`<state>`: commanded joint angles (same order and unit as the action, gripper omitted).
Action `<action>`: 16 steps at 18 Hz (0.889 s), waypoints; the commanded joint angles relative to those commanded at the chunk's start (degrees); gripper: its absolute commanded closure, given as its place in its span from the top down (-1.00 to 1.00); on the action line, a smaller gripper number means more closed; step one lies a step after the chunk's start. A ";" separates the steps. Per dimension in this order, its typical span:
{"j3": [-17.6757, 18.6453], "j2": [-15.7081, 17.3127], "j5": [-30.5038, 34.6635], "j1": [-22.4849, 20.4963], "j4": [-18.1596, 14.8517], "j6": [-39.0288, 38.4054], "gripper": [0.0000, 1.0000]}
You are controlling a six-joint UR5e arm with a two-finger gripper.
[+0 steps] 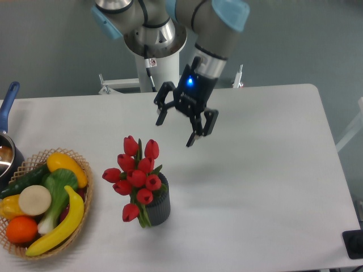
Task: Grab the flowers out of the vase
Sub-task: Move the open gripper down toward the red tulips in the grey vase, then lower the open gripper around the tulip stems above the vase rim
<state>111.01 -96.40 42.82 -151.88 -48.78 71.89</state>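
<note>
Gripper (174,131) hangs above the table (261,170), jaws spread wide, holding nothing, blue light lit on its body. Flowers (135,174) sit below and left of it, stems down in the vase (160,206), red buds spilling over the rim to the left; gripper clear of them, not touching. Far left of the gripper, wicker basket (85,195) holds toy produce: banana (61,222), orange (21,229), green vegetable (57,192), a pale round piece (34,200), a yellow piece (67,168). Pot with blue handle (8,102) at the left edge.
</note>
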 joint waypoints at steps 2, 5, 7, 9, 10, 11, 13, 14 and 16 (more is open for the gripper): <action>-0.27 -0.80 -0.36 0.00 0.27 0.44 1.00; -1.49 -2.90 -3.51 0.17 0.44 0.53 1.00; -2.81 -4.14 -5.46 0.70 0.44 0.44 1.00; -2.90 -4.32 -5.99 1.23 0.44 0.53 1.00; -2.99 -4.75 -6.43 1.67 0.53 0.53 1.00; -3.17 -4.93 -7.13 1.84 0.53 0.44 1.00; -3.78 -6.16 -7.48 2.54 0.53 0.79 1.00; -3.70 -6.25 -7.40 2.72 0.62 1.23 1.00; -3.17 -6.25 -7.40 2.99 0.62 2.20 1.00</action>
<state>107.84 -102.66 35.42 -148.89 -48.16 74.09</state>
